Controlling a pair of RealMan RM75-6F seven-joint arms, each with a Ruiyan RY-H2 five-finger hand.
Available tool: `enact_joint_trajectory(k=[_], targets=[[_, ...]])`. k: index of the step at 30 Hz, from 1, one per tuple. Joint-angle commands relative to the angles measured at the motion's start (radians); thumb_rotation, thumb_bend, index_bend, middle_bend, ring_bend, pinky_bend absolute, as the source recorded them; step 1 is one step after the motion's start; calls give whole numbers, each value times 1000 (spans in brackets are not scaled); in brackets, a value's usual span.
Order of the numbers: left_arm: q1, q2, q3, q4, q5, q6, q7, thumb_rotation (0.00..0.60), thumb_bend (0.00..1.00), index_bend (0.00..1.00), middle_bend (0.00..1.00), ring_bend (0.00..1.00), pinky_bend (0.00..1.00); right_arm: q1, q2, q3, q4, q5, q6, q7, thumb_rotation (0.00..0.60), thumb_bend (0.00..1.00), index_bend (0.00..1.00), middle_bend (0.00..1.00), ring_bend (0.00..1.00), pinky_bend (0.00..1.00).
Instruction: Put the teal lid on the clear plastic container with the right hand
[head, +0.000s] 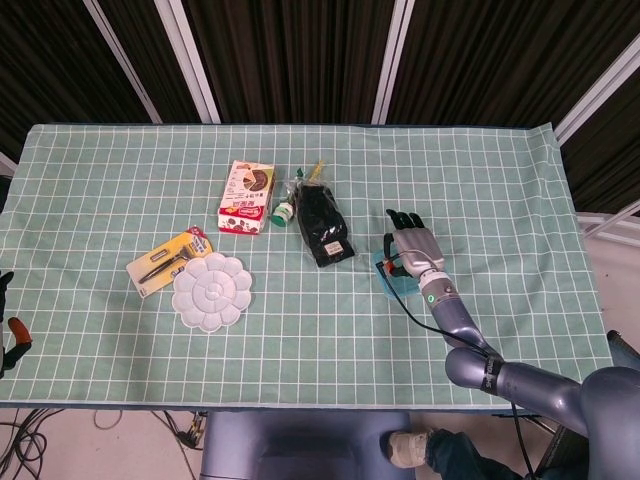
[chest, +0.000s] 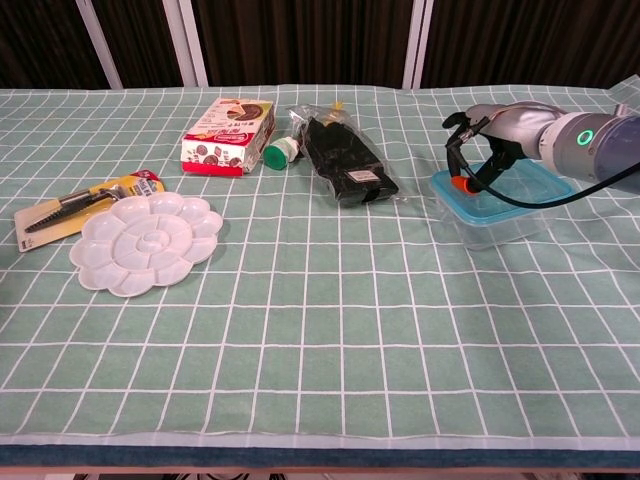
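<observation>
The bench is covered by a pale green cloth ruled with a white grid; the cloth hangs a little over the near edge. Behind it stands a dark wall of ribbed, near-black panels, split by slanting white bars. Below the bench's near edge a strip of light grey floor shows, with black cables lying loose at the left. The light is even and soft, with faint shadows.
</observation>
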Motion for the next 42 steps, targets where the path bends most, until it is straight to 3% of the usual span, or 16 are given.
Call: enact_joint_trajectory(k=[1, 13, 20, 22, 26, 30, 37, 42], targets=[[0, 0, 0, 0, 0, 0, 1, 600, 764, 40, 0, 0, 0, 1, -1, -6, 3, 6, -7, -4, 600, 521, 592, 44, 0, 0], [0, 1, -1, 0, -3, 0, -2, 600, 764, 40, 0, 0, 0, 9, -9, -20, 12, 16, -36, -4, 600, 521, 592, 43, 0, 0], [-1, 1, -1, 2, -4, -1, -3, 600, 765, 40, 0, 0, 0, 1, 15, 2, -4, 0, 7, 17, 600, 521, 579, 42, 0, 0], [-1, 0, -1, 2, -2, -1, -1, 600, 764, 40, 0, 0, 0, -5, 29, 12, -16, -12, 28, 25, 600, 521, 517, 38, 0, 0], [0, -2, 1, 2, 1, 2, 2, 600, 765, 40, 0, 0, 0, -23, 76, 31, -64, -28, 66, 45, 600, 520, 278, 25, 0, 0], [0, -4, 2, 2, 3, 4, 5, 600, 764, 40, 0, 0, 0, -44, 143, 43, -143, -23, 94, 50, 600, 406, 61, 1, 0, 0], [0, -5, 2, 1, 7, 9, 8, 600, 765, 40, 0, 0, 0, -82, 287, 48, -310, 12, 175, 12, 600, 350, 0, 0, 0, 0], [2, -6, 1, 1, 19, 16, 2, 600, 764, 40, 0, 0, 0, -185, 388, 38, -427, -75, 333, 59, 600, 307, 0, 0, 0, 0]])
